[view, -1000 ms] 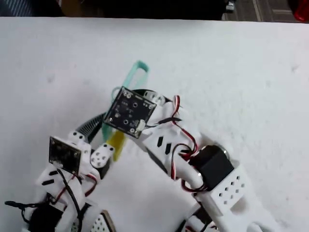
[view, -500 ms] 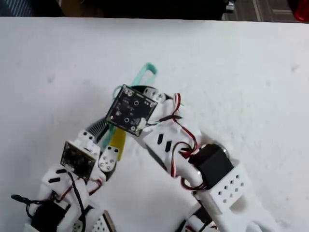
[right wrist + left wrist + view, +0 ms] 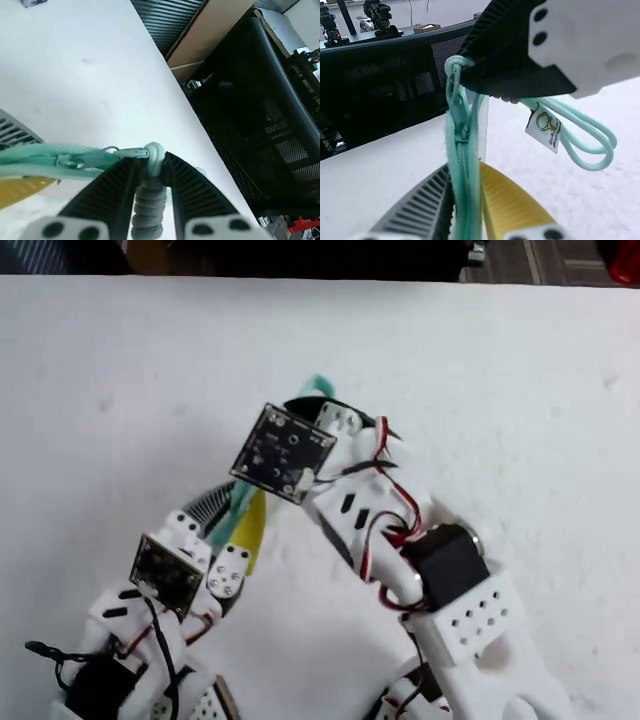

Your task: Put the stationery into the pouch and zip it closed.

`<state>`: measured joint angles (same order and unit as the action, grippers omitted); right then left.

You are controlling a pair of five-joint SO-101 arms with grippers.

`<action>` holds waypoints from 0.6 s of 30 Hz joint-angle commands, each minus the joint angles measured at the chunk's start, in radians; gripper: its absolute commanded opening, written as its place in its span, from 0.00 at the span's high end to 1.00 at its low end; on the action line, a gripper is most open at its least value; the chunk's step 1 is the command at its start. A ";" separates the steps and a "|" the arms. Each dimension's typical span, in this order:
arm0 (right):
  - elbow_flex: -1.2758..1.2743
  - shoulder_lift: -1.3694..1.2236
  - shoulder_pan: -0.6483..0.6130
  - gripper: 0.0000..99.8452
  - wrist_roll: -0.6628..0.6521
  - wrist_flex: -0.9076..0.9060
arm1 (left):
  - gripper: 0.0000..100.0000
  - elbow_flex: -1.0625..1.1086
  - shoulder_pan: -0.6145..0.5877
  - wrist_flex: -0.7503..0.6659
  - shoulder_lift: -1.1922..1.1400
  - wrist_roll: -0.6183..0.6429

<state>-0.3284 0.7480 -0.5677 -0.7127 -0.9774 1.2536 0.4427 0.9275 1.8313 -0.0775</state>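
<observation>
From overhead I see my two arms meeting just left of the frame's centre over the white table, with the mint-green zip pouch held between them. My left gripper, entering from the lower left, is closed on the pouch's zipper edge, with a grey ribbed finger and a yellow finger pressed to either side of the tape. My right gripper, coming from the lower right, has its black fingers pinched on the mint ring at the end of the zipper pull, and a mint cord loop with a small white tag hangs just beside it.
</observation>
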 commanded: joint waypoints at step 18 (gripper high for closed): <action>0.041 -0.231 0.337 0.98 -0.017 0.314 | 0.98 -0.003 0.024 0.021 -0.007 -0.003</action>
<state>-0.3299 0.5639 -0.4112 -0.7234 -0.7580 1.2520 0.4411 0.9229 1.8128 -0.0775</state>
